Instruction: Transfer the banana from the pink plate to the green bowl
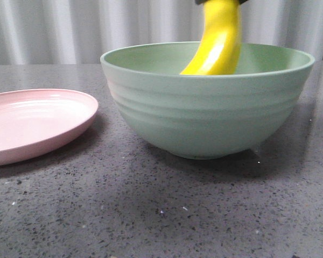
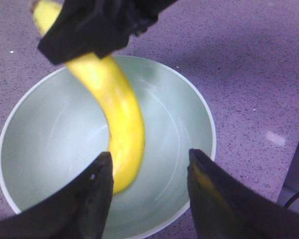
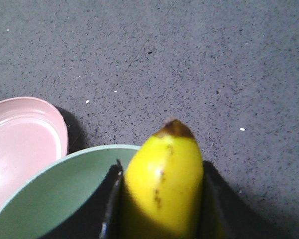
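The yellow banana hangs nearly upright with its lower end inside the green bowl. My right gripper is shut on the banana near its brown-tipped end; only its lower edge shows at the top of the front view. The pink plate lies empty to the left of the bowl. In the left wrist view my left gripper is open and empty above the bowl, looking down at the banana and the right gripper. The left gripper is out of the front view.
The dark speckled tabletop spreads around both dishes. A pale corrugated wall stands behind. The plate and the bowl's rim sit close together in the right wrist view.
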Controlling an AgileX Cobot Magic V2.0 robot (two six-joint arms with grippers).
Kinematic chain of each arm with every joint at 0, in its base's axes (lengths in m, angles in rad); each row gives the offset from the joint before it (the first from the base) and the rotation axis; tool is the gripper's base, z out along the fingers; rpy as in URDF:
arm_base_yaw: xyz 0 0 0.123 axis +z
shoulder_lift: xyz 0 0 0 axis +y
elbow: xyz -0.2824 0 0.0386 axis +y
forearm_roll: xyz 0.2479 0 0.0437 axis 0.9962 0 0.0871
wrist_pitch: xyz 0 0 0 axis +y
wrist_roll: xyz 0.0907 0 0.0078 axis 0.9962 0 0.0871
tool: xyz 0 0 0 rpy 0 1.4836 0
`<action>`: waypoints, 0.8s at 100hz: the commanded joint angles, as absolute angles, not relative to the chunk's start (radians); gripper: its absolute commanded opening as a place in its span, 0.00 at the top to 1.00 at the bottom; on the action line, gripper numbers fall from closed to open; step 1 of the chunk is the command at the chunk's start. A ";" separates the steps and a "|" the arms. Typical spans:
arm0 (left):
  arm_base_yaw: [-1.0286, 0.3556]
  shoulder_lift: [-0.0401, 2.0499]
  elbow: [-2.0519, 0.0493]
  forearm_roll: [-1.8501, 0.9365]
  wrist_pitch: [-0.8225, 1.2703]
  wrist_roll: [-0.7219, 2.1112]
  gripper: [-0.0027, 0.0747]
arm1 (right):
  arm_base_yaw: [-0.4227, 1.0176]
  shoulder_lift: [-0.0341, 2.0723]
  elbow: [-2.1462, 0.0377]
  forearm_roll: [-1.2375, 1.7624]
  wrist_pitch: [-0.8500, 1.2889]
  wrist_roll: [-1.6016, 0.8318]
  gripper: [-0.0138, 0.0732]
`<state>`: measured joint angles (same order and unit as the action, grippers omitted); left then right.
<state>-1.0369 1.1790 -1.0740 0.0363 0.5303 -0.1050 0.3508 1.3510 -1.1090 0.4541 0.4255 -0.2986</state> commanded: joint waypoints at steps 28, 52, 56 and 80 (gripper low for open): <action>-1.041 1.154 -1.109 0.038 0.466 -0.107 0.56 | 0.363 1.330 -1.138 0.456 0.352 -0.307 0.47; -1.041 1.156 -1.109 0.038 0.459 -0.107 0.56 | 0.363 1.328 -1.138 0.453 0.334 -0.307 0.46; -1.041 1.156 -1.109 0.038 0.459 -0.107 0.56 | 0.363 1.325 -1.138 0.449 0.332 -0.307 0.46; -1.041 1.156 -1.109 0.038 0.459 -0.107 0.56 | 0.363 1.250 -1.138 0.404 0.326 -0.307 0.46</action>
<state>-1.0369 1.1790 -1.0740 0.0363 0.5303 -0.1050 0.3615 1.3192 -1.1090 0.4113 0.3924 -0.3006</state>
